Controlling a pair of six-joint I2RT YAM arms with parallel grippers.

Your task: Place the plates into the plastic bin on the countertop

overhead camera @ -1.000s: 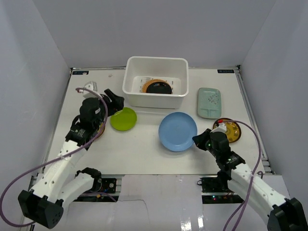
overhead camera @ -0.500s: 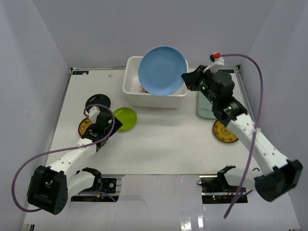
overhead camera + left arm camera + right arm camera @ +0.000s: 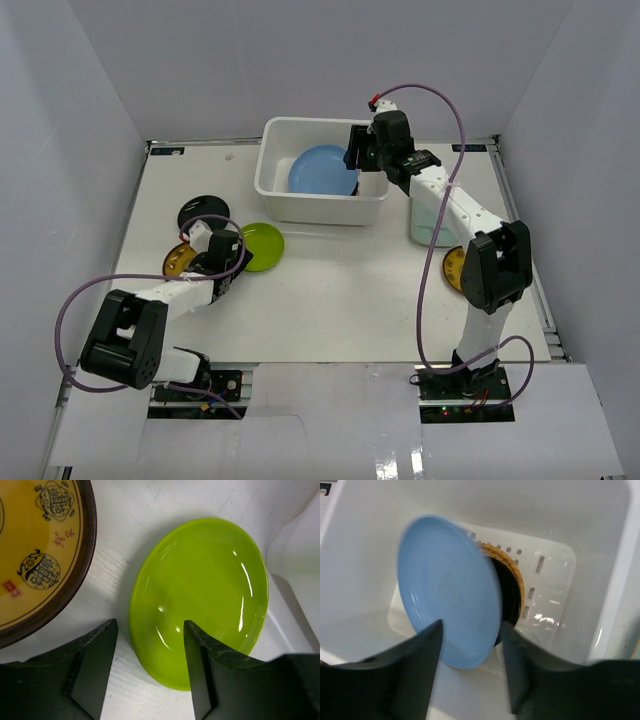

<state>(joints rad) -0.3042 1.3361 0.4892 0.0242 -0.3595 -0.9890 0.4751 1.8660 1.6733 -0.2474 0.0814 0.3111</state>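
Right wrist shows light blue plate [image 3: 447,587] tilted inside plastic bin [image 3: 545,505]

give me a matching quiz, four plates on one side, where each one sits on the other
Plates:
1. blue plate
2. green plate
3. black plate
4. rectangular plate

Places:
a. right of the bin
b. inside the bin
c. at the left gripper
d. far left on the counter

Pairs: 1-b, 2-c, 3-d, 4-a
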